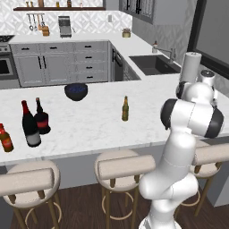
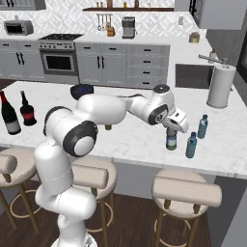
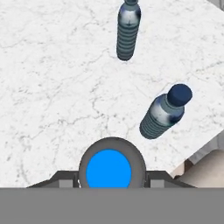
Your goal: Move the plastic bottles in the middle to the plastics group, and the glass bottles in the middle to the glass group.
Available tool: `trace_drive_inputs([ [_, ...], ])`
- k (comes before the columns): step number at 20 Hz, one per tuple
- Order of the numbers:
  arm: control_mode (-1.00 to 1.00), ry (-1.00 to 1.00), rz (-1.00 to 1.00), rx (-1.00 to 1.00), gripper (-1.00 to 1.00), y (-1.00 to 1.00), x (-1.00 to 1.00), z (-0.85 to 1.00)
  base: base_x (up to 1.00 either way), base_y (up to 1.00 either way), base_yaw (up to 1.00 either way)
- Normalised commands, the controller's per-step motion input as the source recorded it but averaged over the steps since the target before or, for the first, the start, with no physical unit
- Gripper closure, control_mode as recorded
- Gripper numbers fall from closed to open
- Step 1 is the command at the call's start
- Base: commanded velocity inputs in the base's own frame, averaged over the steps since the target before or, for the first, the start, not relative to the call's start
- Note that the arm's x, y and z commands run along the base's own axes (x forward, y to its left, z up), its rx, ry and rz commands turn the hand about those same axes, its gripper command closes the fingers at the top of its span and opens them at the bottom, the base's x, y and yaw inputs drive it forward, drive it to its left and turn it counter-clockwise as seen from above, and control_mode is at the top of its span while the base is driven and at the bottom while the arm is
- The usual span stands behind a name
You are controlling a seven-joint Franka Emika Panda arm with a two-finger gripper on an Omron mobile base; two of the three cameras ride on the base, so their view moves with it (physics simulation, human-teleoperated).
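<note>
My gripper (image 2: 171, 131) is shut on the top of a small grey plastic water bottle (image 2: 171, 141) at the counter's right end. In the hand view its blue cap (image 3: 108, 171) sits between the finger tips. Two more water bottles (image 2: 202, 126) (image 2: 191, 144) stand just to its right, also seen in the hand view (image 3: 127, 30) (image 3: 164, 113). The slim amber beer bottle (image 1: 125, 108) stands alone mid-counter. At the left, the tall wine bottle (image 1: 30, 125) stands beside the squat red-labelled bottle (image 1: 41, 117) and an orange-red bottle (image 1: 5, 137).
A dark blue bowl (image 1: 76, 91) sits at the counter's far side. A paper towel roll (image 2: 221, 86) stands at the back right near the sink (image 1: 152, 63). Padded stools (image 1: 118, 164) line the counter's near edge.
</note>
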Motion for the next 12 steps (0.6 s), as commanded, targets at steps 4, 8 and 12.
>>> trace_drive_inputs([
  [4, -1.0, -0.02, 0.0, 0.07, 1.0, -0.02, 0.0, 0.0, 0.0, 0.0, 0.0],
  [8, -1.0, -0.06, 0.0, 0.05, 1.0, 0.0, 0.04, 0.0, 0.0, 0.0, 0.0],
  [12, -1.0, -0.05, 0.0, 0.01, 1.0, 0.01, 0.03, -0.04, 0.0, 0.0, 0.0],
])
